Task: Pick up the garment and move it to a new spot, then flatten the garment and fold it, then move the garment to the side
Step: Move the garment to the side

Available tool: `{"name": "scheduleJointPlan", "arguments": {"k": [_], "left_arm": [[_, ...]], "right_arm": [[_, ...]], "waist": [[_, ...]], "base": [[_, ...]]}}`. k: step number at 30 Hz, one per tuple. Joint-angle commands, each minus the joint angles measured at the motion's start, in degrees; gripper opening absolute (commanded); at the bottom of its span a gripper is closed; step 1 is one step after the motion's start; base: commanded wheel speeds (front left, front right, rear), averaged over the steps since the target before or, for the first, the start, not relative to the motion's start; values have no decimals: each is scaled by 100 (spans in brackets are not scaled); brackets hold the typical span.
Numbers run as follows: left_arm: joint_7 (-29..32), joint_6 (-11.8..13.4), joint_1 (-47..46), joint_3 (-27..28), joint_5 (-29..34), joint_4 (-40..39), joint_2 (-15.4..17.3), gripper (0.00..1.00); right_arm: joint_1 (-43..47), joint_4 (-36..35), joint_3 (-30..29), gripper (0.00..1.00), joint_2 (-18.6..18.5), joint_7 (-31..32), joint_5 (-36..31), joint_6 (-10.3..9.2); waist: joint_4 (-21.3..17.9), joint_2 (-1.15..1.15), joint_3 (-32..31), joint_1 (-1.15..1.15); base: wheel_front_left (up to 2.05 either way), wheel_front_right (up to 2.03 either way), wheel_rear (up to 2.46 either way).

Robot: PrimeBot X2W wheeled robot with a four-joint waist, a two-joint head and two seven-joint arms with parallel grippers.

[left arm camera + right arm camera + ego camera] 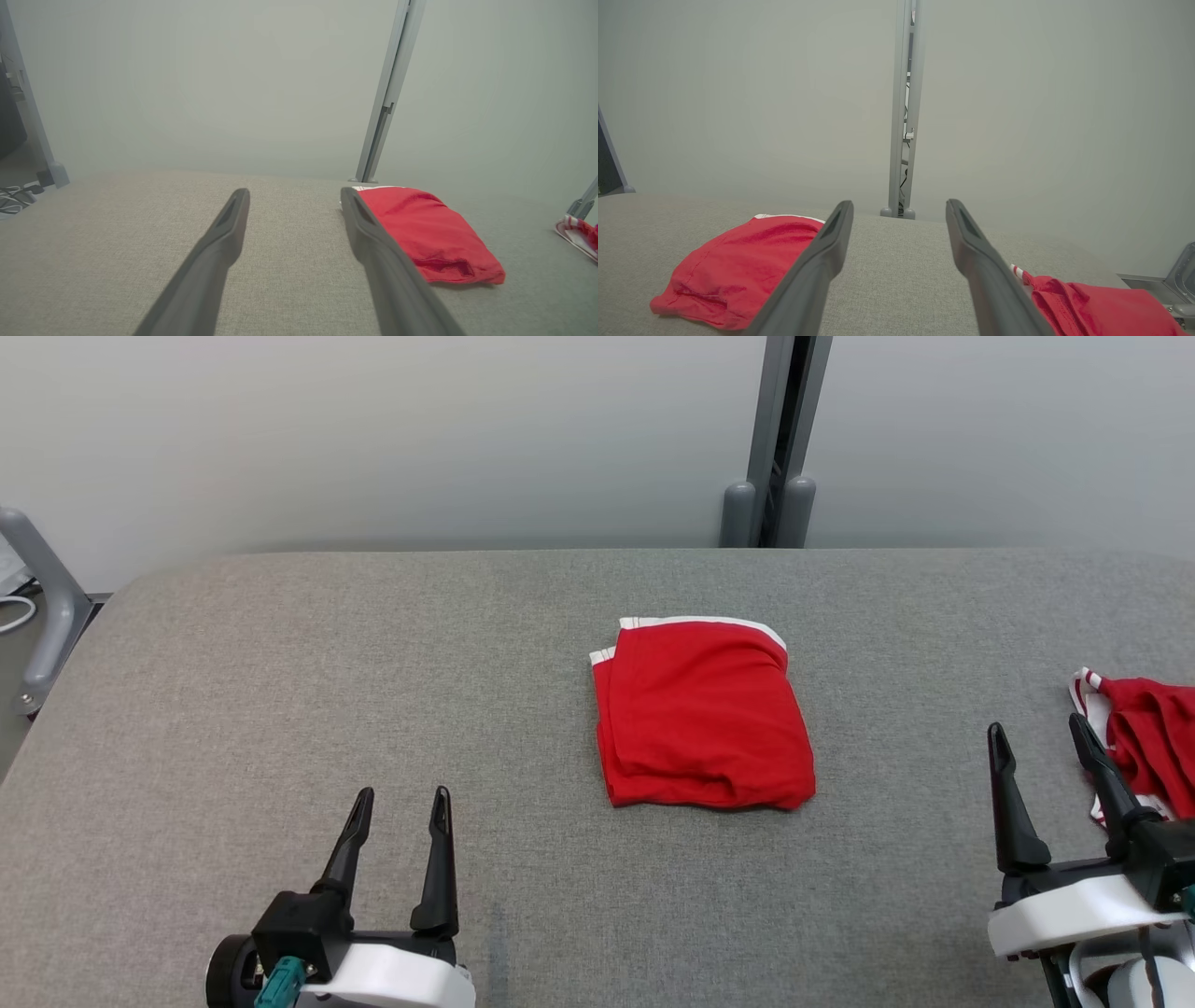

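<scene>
Left end effector (pixel 402 793) and right end effector (pixel 1038 724) gape empty; red white-trimmed garment (pixel 702 714) lies folded, perhaps quartered

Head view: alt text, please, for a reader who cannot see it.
A folded red garment lies centred on the grey table. The left gripper and right gripper stand open; a crumpled red garment lies by the right.
</scene>
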Motion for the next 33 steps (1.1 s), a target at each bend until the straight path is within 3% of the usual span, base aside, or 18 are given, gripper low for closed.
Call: {"name": "scheduleJointPlan", "arguments": {"k": [1,33], "left_arm": [[-5,-21,-11,-2,4,-1,22,100],[-5,-59,-42,-40,13,87,22,100]], "right_arm": [[20,24,13,100,-29,-26,39,-2],[-48,85,35,100,-14,-27,258,-2]], "waist": [[7,0,9,0],[76,0,58,0]], "base": [[0,0,0],[0,0,0]]}}
